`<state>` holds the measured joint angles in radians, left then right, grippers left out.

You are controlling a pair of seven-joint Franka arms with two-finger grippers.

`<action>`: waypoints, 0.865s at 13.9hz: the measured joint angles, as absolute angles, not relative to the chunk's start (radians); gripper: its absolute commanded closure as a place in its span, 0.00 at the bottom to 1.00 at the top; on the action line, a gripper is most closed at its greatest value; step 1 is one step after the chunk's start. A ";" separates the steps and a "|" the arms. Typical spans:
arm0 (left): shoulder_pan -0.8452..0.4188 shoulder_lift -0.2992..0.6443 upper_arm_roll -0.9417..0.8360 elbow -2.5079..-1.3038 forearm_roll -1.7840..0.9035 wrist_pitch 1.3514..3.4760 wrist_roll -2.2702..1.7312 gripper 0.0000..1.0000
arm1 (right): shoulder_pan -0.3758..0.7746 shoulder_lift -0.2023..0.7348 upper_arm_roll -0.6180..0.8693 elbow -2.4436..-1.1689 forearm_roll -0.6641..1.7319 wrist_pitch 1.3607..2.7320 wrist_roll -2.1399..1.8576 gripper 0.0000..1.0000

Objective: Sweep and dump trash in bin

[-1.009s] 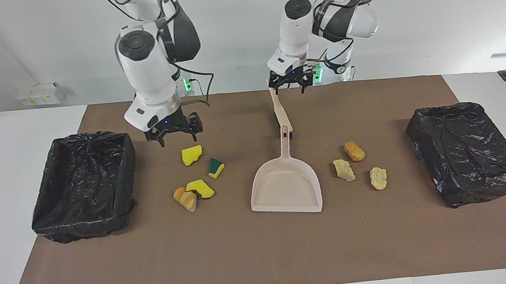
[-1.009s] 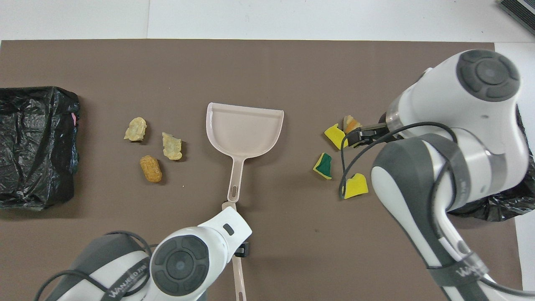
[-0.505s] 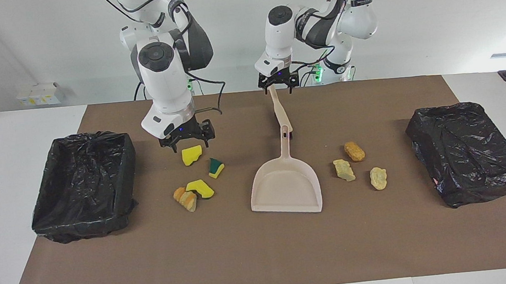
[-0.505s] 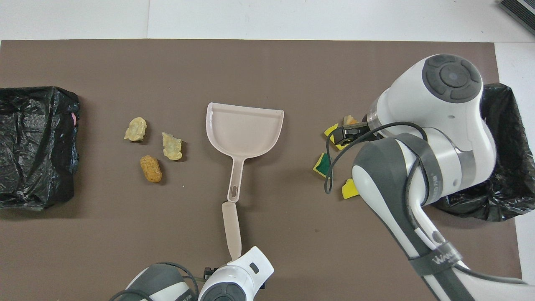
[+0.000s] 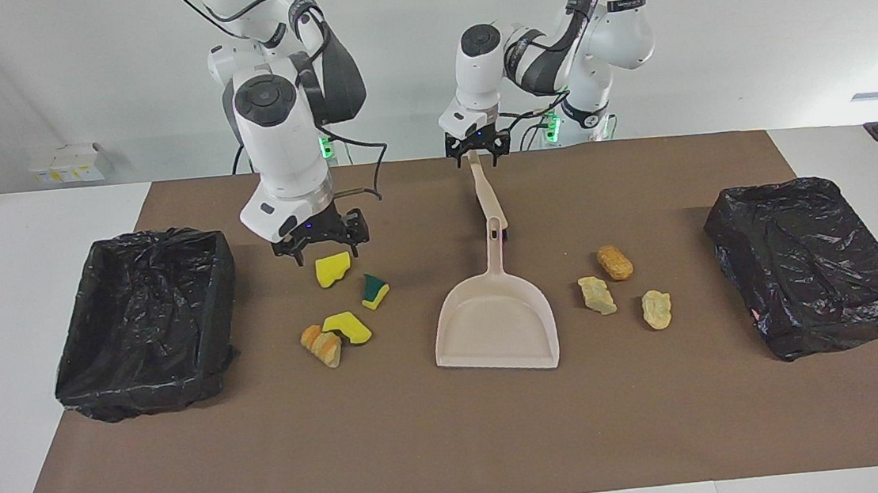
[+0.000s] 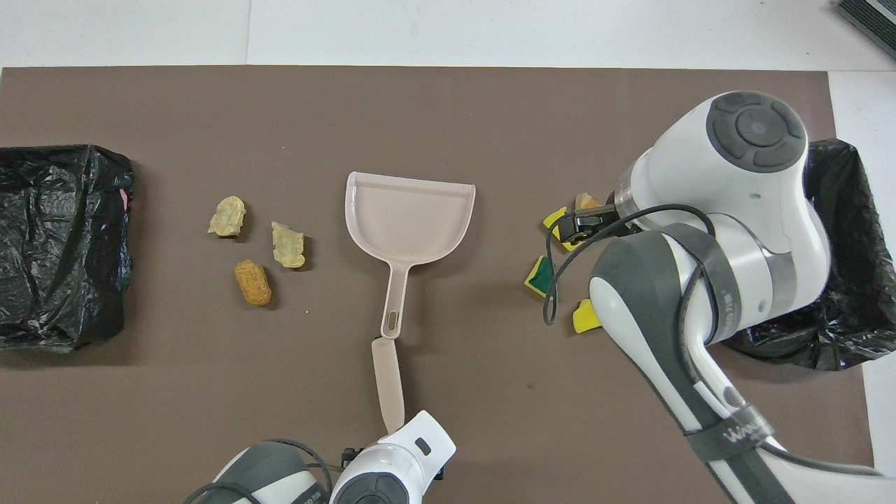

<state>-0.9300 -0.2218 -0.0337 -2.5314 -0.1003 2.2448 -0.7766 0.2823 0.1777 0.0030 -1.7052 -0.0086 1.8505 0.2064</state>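
glossy plastic bin liner (image 5: 143, 320); matt mat (image 5: 455, 436)

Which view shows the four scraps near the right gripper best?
The facing view: all four scraps lie uncovered below the right gripper. In the overhead view the right arm partly hides some of them.

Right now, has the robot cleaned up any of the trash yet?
Not yet. All seven scraps lie on the mat, and the dustpan is empty. The left gripper is at the brush handle's top, so sweeping is about to start. The right gripper hangs over the yellow sponge piece. Still left: sweep the scraps into the dustpan and dump them in a bin.
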 measured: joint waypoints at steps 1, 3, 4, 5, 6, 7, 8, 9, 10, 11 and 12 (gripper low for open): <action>-0.930 -0.222 -0.034 -2.532 -0.100 2.245 -0.779 0.50 | 0.282 0.178 0.003 -1.705 -0.009 1.850 0.206 0.00; -0.931 -0.222 -0.034 -2.532 -0.100 2.245 -0.787 0.50 | 0.283 0.178 0.003 -1.705 -0.009 1.850 0.206 0.00; -0.931 -0.222 -0.034 -2.532 -0.100 2.245 -0.790 0.50 | 0.283 0.178 0.003 -1.705 -0.009 1.850 0.206 0.00; -0.932 -0.222 -0.034 -2.532 -0.100 2.245 -0.791 0.50 | 0.283 0.178 0.003 -1.705 -0.009 1.850 0.206 0.00; -0.932 -0.222 -0.034 -2.532 -0.100 2.245 -0.792 0.50 | 0.283 0.178 0.003 -1.705 -0.009 1.850 0.206 0.00; -0.932 -0.222 -0.034 -2.532 -0.100 2.245 -0.793 0.49 | 0.283 0.178 0.003 -1.705 -0.009 1.850 0.206 0.00; -0.933 -0.222 -0.034 -2.533 -0.100 2.245 -0.793 0.49 | 0.283 0.178 0.003 -1.705 -0.009 1.850 0.206 0.00; -0.933 -0.221 -0.034 -2.533 -0.100 2.245 -0.794 0.49 | 0.283 0.178 0.003 -1.705 -0.009 1.850 0.206 0.00; -0.933 -0.221 -0.034 -2.534 -0.100 2.245 -0.794 0.49 | 0.283 0.178 0.003 -1.705 -0.009 1.850 0.206 0.00; -0.933 -0.221 -0.033 -2.535 -0.100 2.244 -0.795 0.59 | 0.283 0.178 0.003 -1.705 -0.009 1.850 0.206 0.00; -0.933 -0.219 -0.033 -2.538 -0.100 2.244 -0.796 0.89 | 0.283 0.178 0.003 -1.705 -0.009 1.850 0.206 0.00</action>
